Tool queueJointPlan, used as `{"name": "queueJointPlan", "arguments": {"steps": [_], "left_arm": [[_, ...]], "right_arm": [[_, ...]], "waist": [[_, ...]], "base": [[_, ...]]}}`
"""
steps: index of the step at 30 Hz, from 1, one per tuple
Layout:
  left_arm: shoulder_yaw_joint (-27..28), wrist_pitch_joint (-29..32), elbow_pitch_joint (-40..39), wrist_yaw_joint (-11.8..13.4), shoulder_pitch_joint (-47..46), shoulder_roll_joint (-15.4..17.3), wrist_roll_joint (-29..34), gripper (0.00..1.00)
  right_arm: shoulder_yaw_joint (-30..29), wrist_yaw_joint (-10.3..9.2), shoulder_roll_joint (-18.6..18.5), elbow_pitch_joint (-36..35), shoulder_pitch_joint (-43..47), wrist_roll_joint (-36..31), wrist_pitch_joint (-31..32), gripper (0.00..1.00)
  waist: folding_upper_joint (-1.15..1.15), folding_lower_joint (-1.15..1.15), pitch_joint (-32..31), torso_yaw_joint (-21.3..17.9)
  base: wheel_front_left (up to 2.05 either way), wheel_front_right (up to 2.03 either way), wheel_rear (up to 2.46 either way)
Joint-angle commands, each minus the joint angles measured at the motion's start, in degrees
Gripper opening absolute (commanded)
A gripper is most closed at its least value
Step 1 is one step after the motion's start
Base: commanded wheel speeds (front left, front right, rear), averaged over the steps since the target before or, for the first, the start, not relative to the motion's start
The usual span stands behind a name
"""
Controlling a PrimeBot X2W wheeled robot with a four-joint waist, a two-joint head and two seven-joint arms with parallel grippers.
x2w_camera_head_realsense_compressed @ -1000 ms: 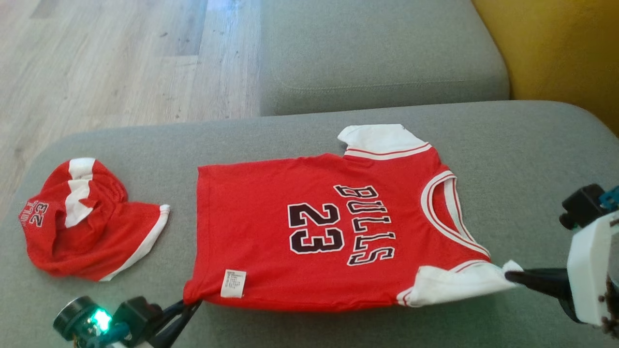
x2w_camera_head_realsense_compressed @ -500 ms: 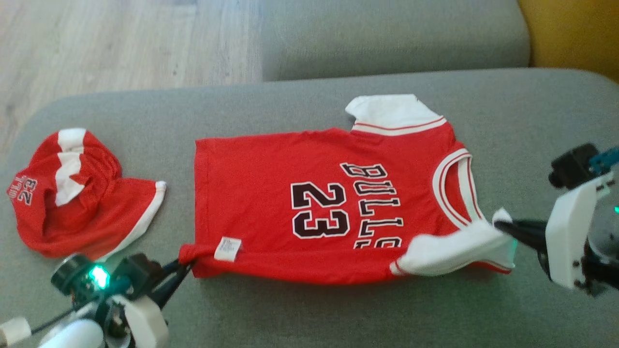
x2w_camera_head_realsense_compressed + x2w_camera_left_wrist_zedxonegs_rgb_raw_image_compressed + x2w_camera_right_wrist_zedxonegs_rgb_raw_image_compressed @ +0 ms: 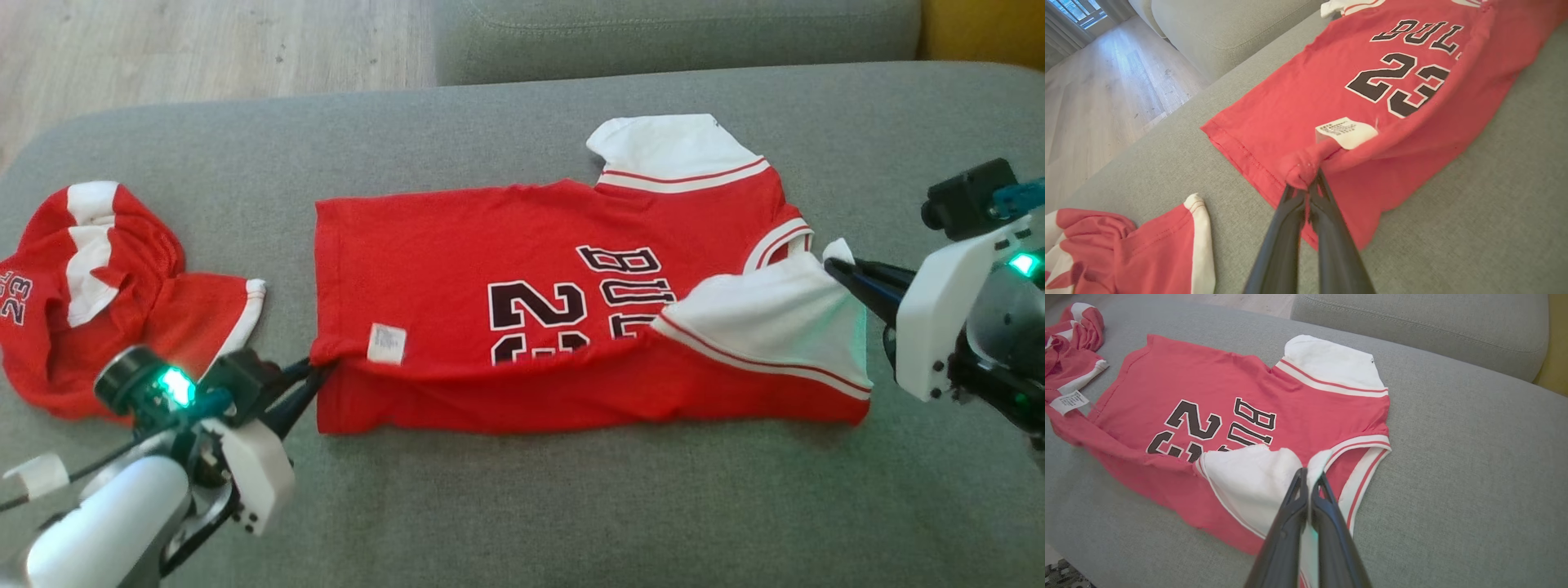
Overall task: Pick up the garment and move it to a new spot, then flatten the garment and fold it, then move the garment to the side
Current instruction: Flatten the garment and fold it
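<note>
Folding looks to be the step in hand. The red fabric jersey with white sleeves and black "BULLS 23" lettering (image 3: pixel 457 261) lies across the grey upholstered sofa cushion (image 3: pixel 571 506), its near long edge lifted and partly turned over the front.

The left hand (image 3: pixel 317 371) is clamped on the bunched red hem corner, with the white care label (image 3: pixel 385 343) just beyond its fingertips. The right hand (image 3: pixel 834 266) is pinched tight on the tip of the near white sleeve (image 3: pixel 759 327), which lies doubled over the lettering.

To fold well, both hands should travel away from the robot at the same pace and height. Enough tension between them would keep the crease straight, since the cloth sags midway. The carried edge should stop along the middle of the jersey, short of the far edge, and be lowered onto the cloth before either hand lets go.

Crumpled red-and-white shorts (image 3: pixel 82 286) lie outboard of the left hand. That hand had best stay clear of them.
</note>
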Motion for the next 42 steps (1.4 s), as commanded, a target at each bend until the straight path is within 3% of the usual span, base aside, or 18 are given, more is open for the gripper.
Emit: {"name": "queueJointPlan", "arguments": {"steps": [1,16,17,18,19,25,34,42], "left_arm": [[2.2,-0.7,-0.3,-0.1,-4.1,1.6,0.3,0.00],[-6.7,-1.7,7.8,-0.3,-13.2,-0.2,-0.7,0.00],[-7.2,-1.6,8.4,-0.3,-13.9,-0.4,-1.1,0.24],[-7.4,-1.7,9.2,-0.3,-14.6,-0.7,-1.4,0.84],[-7.3,-2.0,10.1,-0.3,-15.2,-1.1,-1.8,1.00],[-5.5,-5.5,14.2,0.9,-17.5,-3.6,-2.9,1.00],[5.6,-17.9,14.5,12.1,-15.4,-7.7,-9.3,1.00],[17.1,-19.9,1.9,20.2,-3.0,-12.9,-10.2,1.00]], "right_arm": [[0.7,-0.04,-2.1,-0.4,-2.3,-0.2,-1.7,0.00],[11.5,-0.04,-3.6,9.8,-11.5,-0.3,-11.9,0.00],[11.9,-0.04,-3.5,10.6,-12.2,-0.6,-12.5,0.00],[12.7,-0.04,-3.6,11.1,-13.0,-1.5,-13.7,0.33],[13.5,-0.04,-3.7,11.7,-13.7,-2.2,-15.0,1.00],[12.8,-0.04,-1.8,16.6,-15.9,-2.8,-21.8,1.00],[3.6,-0.04,4.4,19.9,-14.4,-7.4,-41.2,1.00],[-8.4,-0.04,13.6,16.2,-2.1,-15.9,-52.3,1.00]], "waist": [[0.00,-0.01,0.2,-0.1],[0.00,-0.01,3.0,-1.2],[0.00,-0.01,3.3,-1.2],[0.00,-0.01,3.6,-1.2],[0.00,-0.01,3.8,-1.1],[0.00,-0.01,4.2,-1.0],[0.00,-0.01,1.7,-0.5],[0.00,-0.01,-1.8,0.3]], "base": [[0.00,0.00,0.00],[0.00,0.00,0.00],[0.00,0.00,0.00],[0.00,0.00,0.00],[0.00,0.00,0.00],[0.00,0.00,0.00],[0.00,0.00,0.00],[0.00,0.00,0.00]]}}
